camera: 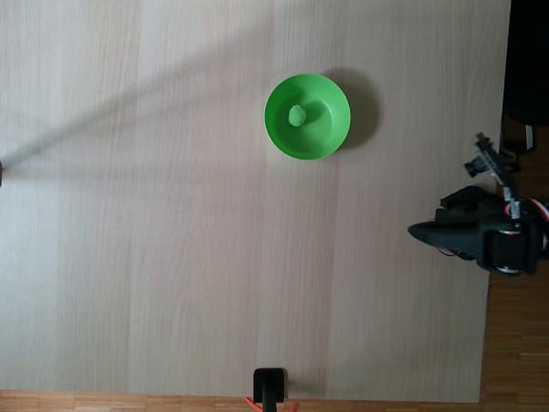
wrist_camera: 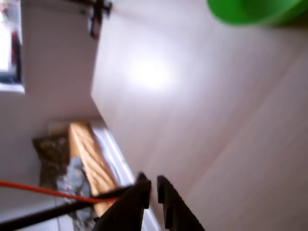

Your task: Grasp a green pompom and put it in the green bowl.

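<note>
Green bowl (wrist_camera: pixel 255 12) sits at the top right edge of the wrist view on the pale wood surface (wrist_camera: pixel 216 120); tool (wrist_camera: pixel 153 188) at bottom, fingertips nearly together, holding nothing. Fixed view: green pompom (camera: pixel 297 115) lies inside the green bowl (camera: pixel 330 137); tool (camera: pixel 420 231) well apart, near the surface's (camera: pixel 171 257) right edge.

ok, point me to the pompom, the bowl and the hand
green pompom (camera: pixel 297 115): fixed view, middle of the ball, lying inside the bowl.
green bowl (camera: pixel 330 137): fixed view, bare inner wall at lower right.
hand (wrist_camera: pixel 153 188): wrist view, gap between the two dark fingertips, nearly closed, holding nothing.
</note>
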Available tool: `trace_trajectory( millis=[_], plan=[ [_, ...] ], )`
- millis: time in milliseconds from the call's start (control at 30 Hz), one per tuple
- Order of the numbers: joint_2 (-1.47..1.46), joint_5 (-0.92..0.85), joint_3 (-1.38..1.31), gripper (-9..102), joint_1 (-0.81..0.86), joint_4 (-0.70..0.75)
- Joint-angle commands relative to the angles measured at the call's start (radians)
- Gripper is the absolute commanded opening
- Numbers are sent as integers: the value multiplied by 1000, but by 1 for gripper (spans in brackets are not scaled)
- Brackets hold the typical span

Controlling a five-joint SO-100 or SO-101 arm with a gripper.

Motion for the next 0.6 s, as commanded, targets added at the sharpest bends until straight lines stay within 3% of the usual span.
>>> trace_trajectory(
  millis=[0,567],
  plan=[
    [9,-15,37,0,-9,-12],
    [29,0,451,0,-11,-146]
  ],
)
